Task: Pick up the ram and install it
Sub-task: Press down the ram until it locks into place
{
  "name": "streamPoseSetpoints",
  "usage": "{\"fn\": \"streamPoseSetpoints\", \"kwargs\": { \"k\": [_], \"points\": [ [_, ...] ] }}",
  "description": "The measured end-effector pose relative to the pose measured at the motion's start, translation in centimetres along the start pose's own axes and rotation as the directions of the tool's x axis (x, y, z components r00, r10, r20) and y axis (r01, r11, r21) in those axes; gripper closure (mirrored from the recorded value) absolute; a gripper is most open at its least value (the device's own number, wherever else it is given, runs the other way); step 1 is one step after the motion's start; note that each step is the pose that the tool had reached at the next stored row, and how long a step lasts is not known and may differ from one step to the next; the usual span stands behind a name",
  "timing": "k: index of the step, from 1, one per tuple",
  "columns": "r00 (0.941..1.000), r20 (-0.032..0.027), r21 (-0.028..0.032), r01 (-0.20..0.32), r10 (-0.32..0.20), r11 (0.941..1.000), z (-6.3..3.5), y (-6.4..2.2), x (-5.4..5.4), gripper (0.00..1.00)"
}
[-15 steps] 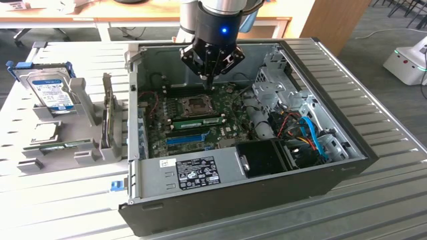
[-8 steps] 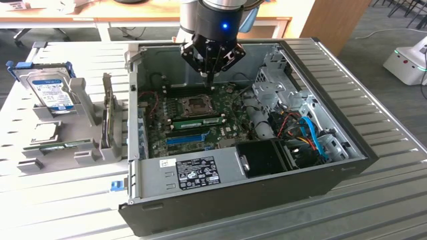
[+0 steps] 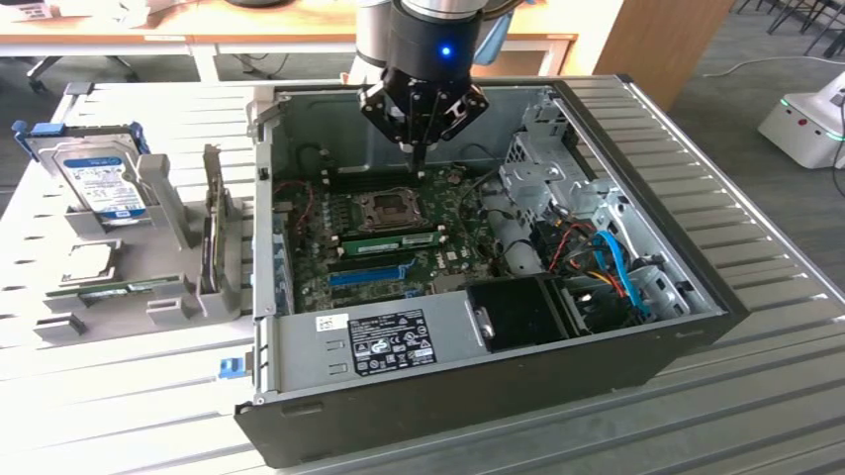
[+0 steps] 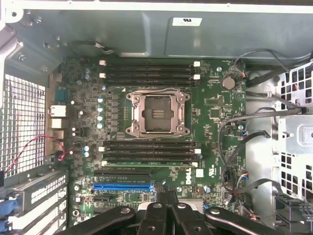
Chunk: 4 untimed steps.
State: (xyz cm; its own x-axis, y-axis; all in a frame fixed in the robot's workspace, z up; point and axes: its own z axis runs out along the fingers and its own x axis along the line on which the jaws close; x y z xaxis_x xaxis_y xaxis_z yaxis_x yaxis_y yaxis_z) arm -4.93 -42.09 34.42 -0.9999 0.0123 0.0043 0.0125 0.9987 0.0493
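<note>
The end effector (image 3: 418, 148) hangs closed and empty above the motherboard (image 3: 396, 233), inside the case (image 3: 462, 396) walls. A ram (image 3: 394, 240) sits slotted beside the socket (image 3: 392, 207).

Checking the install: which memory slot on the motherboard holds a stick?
The one holding the green ram, on the CPU socket's side facing the blue slot and nearest that slot; the others are empty black.

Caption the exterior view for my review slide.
Shut end effector hovers above the green motherboard inside an open black computer case.
</note>
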Motion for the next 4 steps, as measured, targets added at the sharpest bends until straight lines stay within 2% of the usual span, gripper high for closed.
{"fn": "streamPoseSetpoints", "kwargs": {
  "k": [4],
  "points": [
    [1.0000, 0.0000, 0.0001, 0.000, 0.000, 1.0000, -0.01, 0.00, 0.01, 0.89]
  ]
}}
